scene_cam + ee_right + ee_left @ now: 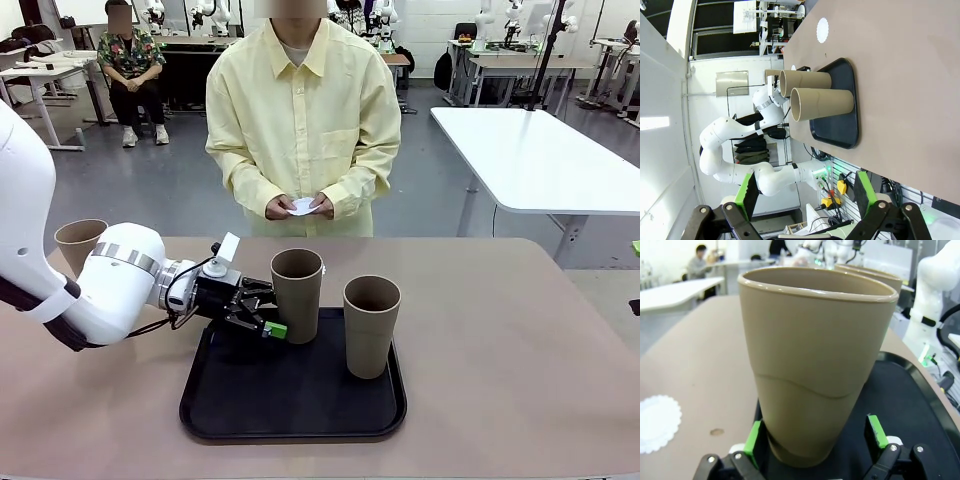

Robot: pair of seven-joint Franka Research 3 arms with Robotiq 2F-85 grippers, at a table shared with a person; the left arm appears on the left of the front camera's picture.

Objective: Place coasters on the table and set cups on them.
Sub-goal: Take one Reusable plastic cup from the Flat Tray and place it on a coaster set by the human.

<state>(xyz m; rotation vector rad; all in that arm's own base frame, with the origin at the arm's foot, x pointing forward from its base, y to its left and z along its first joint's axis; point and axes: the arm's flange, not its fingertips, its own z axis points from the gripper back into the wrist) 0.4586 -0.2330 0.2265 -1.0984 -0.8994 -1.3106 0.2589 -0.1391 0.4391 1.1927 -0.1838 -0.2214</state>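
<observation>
Now I see left pincer spread, straddling a cup on the tray | right pincer spread, empty | one lacy coaster on desk, apart from tray

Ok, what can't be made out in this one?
Front view: the person's hands cover the held coasters; their number is unclear.
Front view: the left arm hides the base of the far-left cup; whether a coaster lies beneath is unknown.
Left wrist view: the picture's left edge cuts off the laid coaster.
</observation>
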